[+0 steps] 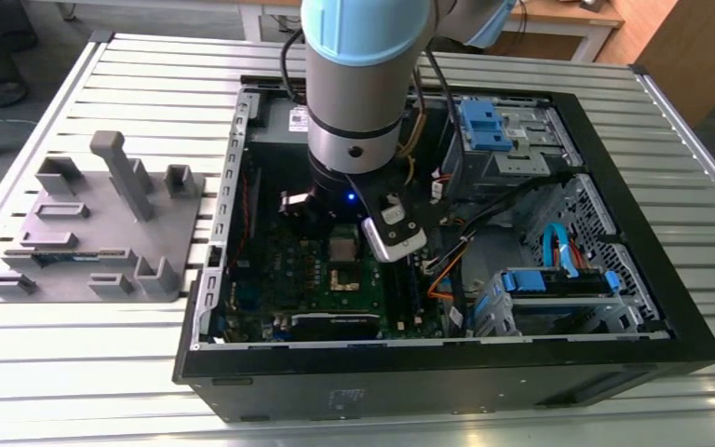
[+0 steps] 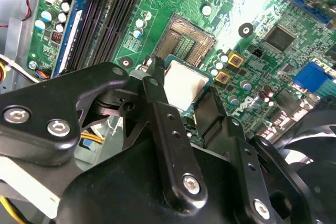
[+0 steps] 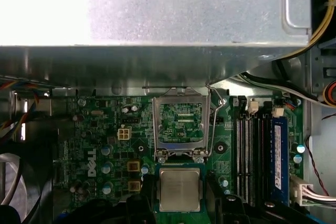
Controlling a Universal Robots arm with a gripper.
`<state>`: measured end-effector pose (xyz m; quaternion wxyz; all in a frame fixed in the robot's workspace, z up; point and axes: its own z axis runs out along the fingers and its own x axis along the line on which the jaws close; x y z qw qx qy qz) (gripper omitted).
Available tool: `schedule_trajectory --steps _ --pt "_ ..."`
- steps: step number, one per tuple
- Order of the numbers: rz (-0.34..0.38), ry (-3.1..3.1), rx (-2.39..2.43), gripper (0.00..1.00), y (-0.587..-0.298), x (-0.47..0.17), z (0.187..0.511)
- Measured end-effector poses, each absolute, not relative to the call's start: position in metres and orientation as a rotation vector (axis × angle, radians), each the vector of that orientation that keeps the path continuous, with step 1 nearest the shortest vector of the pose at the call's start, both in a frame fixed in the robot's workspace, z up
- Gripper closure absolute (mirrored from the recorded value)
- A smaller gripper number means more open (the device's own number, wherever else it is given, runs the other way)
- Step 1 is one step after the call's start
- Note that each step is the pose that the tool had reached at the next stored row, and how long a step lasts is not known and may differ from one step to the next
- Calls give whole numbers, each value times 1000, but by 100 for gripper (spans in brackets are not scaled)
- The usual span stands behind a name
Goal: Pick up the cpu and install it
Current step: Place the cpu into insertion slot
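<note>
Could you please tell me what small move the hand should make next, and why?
Probably a short move mostly straight down toward the socket, rather than a slide across the motherboard. The hand grips the cpu over the socket, not beside it, and the socket looks empty in the second wrist view, so lowering here would likely bring the chip to the socket.

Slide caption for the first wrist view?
The gripper holds the cpu between its fingers, above the open socket on the green motherboard.

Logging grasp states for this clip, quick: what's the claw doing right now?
The claw is closed, holding the cpu above the motherboard.
</note>
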<state>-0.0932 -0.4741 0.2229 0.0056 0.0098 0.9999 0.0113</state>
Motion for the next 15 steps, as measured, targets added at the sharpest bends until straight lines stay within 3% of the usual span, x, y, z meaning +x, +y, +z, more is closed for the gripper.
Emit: schedule_trajectory --steps 15 --pt "37 3130 21 53 -482 -93 214"
